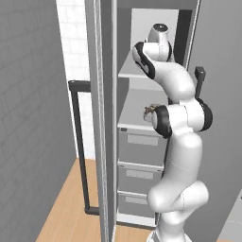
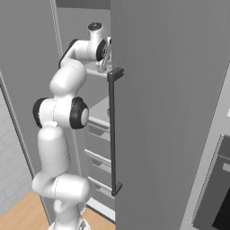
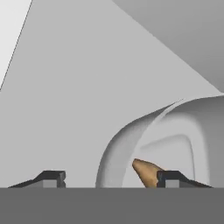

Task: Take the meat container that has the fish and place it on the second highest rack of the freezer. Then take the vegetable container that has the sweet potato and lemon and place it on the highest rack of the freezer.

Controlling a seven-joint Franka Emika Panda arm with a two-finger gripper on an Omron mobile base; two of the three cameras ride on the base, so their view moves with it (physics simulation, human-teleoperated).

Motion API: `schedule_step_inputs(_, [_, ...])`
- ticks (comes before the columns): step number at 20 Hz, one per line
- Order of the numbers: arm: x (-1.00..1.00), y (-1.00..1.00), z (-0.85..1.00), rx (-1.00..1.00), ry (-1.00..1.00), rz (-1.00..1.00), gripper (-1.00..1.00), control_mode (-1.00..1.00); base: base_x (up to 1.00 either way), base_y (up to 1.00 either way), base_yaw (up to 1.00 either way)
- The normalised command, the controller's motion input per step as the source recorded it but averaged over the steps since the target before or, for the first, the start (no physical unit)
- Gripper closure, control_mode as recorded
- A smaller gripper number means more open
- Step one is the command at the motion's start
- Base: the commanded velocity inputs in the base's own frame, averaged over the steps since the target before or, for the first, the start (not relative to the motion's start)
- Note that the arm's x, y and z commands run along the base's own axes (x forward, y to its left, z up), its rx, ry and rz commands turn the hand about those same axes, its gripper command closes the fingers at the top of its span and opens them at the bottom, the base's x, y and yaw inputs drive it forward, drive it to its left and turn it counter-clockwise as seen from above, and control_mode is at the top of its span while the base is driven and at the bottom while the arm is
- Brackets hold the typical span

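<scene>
In the hand view my gripper (image 3: 111,178) is open, its two dark fingertips (image 3: 54,177) spread wide. The white vegetable container (image 3: 131,144) sits close in front, its rounded wall between the tips and untouched by either. The orange-brown sweet potato (image 3: 146,171) lies inside it, by the right tip; the lemon is hidden. My arm reaches into the freezer (image 1: 124,52) at the height of the highest rack (image 1: 132,73). On the second highest rack (image 1: 137,116) a small brown fish (image 1: 149,109) peeks out beside my elbow.
Grey drawers (image 1: 139,142) stack below the shelves. The freezer's open door stands to the left with a long dark handle (image 1: 78,142). A closed grey door with a dark handle (image 2: 112,130) stands right of the arm, and an oven (image 2: 215,197) is at the lower right.
</scene>
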Motion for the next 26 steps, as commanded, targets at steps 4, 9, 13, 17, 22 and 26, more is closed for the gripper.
schedule_step_inputs(4, [0.01, 0.11, -0.16, 0.0, -0.36, 0.0, -1.0, -1.0, 0.0, 0.0, 0.0])
schedule_step_inputs(9, [-0.01, 0.0, -0.18, 0.0, -0.31, 0.0, -1.0, -1.0, 0.0, 0.0, 0.0])
schedule_step_inputs(13, [-0.12, 0.05, 0.05, 0.0, -0.04, 0.0, -1.0, -1.0, 0.0, 0.0, 0.0])
schedule_step_inputs(17, [-0.72, 0.13, 0.16, 0.0, -0.1, 0.0, -1.0, -1.0, 0.0, 0.0, 0.0])
schedule_step_inputs(22, [-0.99, 0.01, 0.0, 0.0, -0.21, 0.0, -1.0, -1.0, 0.0, 0.0, 0.0])
schedule_step_inputs(26, [-0.99, 0.15, 0.0, 0.0, -0.13, 0.0, -1.0, -1.0, 0.0, 0.0, 0.0])
